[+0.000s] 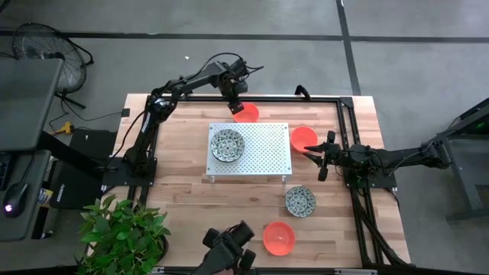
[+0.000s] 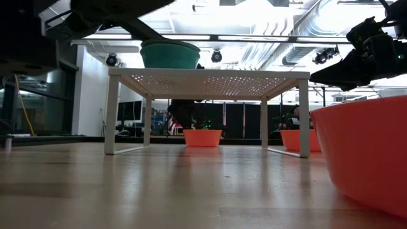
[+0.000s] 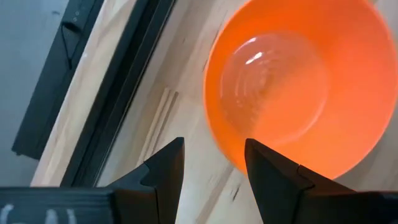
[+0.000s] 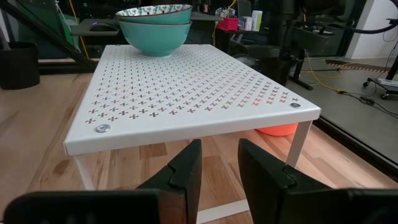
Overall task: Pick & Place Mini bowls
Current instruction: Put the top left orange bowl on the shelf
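My left gripper point(image 1: 236, 107) point(image 3: 214, 142) is open at the table's far edge, pointing down over an orange-red bowl point(image 1: 246, 113) that rests on the wood. The bowl's rim point(image 3: 219, 149) lies between the fingers, one finger over the inside and one outside. I see no touch. My right gripper point(image 1: 317, 160) point(image 4: 219, 144) is open and empty, level, facing the white platform point(image 4: 186, 87) from the right. A second orange-red bowl point(image 1: 303, 137) sits just beyond it. Speckled bowls point(image 1: 228, 143) point(image 4: 154, 25), seemingly two nested, stand on the platform.
Another speckled bowl point(image 1: 300, 201) sits on the table right of centre. A third orange-red bowl point(image 1: 279, 238) point(image 2: 369, 152) sits near the front edge. A black rail frame point(image 1: 348, 107) runs along the far and right edges. A potted plant point(image 1: 122, 229) stands at the near left corner.
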`<move>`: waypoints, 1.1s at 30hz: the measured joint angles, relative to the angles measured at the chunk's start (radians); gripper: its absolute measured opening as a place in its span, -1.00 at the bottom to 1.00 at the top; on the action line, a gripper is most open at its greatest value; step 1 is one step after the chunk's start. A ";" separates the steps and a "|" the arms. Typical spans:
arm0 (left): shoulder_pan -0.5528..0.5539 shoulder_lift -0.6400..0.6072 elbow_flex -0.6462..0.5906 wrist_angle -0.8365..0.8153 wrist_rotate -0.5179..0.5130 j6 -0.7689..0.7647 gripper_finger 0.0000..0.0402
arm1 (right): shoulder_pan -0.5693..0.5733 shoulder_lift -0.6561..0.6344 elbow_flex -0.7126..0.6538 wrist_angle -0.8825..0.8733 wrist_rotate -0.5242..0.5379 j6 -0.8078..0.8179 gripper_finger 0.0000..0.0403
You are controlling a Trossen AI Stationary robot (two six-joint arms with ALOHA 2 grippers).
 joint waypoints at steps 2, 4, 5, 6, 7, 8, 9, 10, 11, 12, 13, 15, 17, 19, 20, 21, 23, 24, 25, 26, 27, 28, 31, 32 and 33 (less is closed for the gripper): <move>0.000 0.000 0.000 -0.008 -0.020 -0.001 -0.18 | 0.000 0.000 0.000 0.000 0.000 0.000 -0.53; 0.001 0.000 0.000 -0.001 -0.018 -0.006 -0.18 | 0.000 0.000 0.000 0.000 0.000 0.000 -0.53; 0.001 0.000 0.000 0.003 -0.014 -0.013 -0.18 | 0.000 0.000 0.000 0.000 0.000 0.000 -0.53; 0.001 0.000 0.000 0.004 -0.005 -0.021 -0.18 | 0.000 0.000 0.000 0.000 0.000 0.000 -0.53; 0.001 0.000 0.000 0.003 0.007 -0.025 -0.18 | 0.000 0.000 0.000 0.000 0.000 0.000 -0.53; 0.001 0.000 0.000 0.004 0.014 -0.028 -0.18 | 0.000 0.000 0.000 0.000 0.000 0.000 -0.53; 0.000 0.000 0.000 0.006 0.019 -0.028 -0.18 | 0.000 0.000 0.000 0.000 0.000 0.000 -0.53; 0.000 0.004 0.000 0.008 0.022 -0.028 -0.18 | 0.000 0.000 0.000 0.000 0.000 0.000 -0.53; -0.001 0.015 0.001 0.018 0.022 -0.028 -0.18 | 0.000 0.000 0.000 0.000 0.000 0.000 -0.53; -0.002 0.031 0.002 0.030 0.028 -0.035 -0.18 | 0.000 0.000 0.000 0.000 0.000 0.000 -0.53; -0.002 0.046 0.000 0.025 0.035 -0.047 -0.18 | 0.000 0.000 0.000 0.000 0.000 0.000 -0.53; -0.001 0.067 -0.005 -0.005 0.055 -0.055 -0.18 | 0.000 0.000 0.000 0.000 0.000 0.000 -0.53; -0.001 0.077 0.000 0.014 0.073 -0.059 -0.18 | 0.000 0.000 0.000 0.000 0.000 0.000 -0.53; 0.002 0.077 0.000 -0.002 0.084 -0.063 -0.18 | 0.000 0.000 0.000 0.000 0.000 0.000 -0.53; 0.001 0.077 0.000 0.014 0.079 -0.063 -0.18 | 0.000 0.000 0.000 0.000 0.000 0.000 -0.53; 0.000 0.077 0.000 0.029 0.072 -0.063 -0.18 | 0.000 0.000 0.000 0.000 0.000 0.000 -0.53; 0.000 0.077 0.000 0.033 0.070 -0.066 -0.19 | 0.000 0.000 0.000 0.000 0.000 0.000 -0.53; 0.000 0.077 0.000 0.034 0.071 -0.066 -0.21 | 0.000 0.000 0.000 0.000 0.000 0.000 -0.53; 0.000 0.077 0.000 0.032 0.074 -0.067 -0.25 | 0.000 0.000 0.000 0.000 0.000 0.000 -0.53; 0.000 0.077 0.000 0.028 0.078 -0.066 -0.30 | 0.000 0.000 0.000 0.000 0.000 0.000 -0.53; 0.000 0.077 0.000 0.026 0.080 -0.062 -0.36 | 0.000 0.000 0.000 0.000 0.000 0.000 -0.53; 0.000 0.077 0.000 0.024 0.080 -0.058 -0.45 | 0.000 0.000 0.000 0.000 0.000 0.000 -0.53; 0.000 0.077 0.000 0.019 0.080 -0.046 -0.77 | 0.000 0.000 0.000 0.000 0.000 0.000 -0.53; 0.000 0.077 0.000 0.021 0.081 -0.042 -0.88 | 0.000 0.000 0.000 0.000 0.000 0.000 -0.53; 0.000 0.077 0.000 0.021 0.084 -0.036 -0.94 | 0.000 0.000 0.000 0.000 0.000 0.000 -0.53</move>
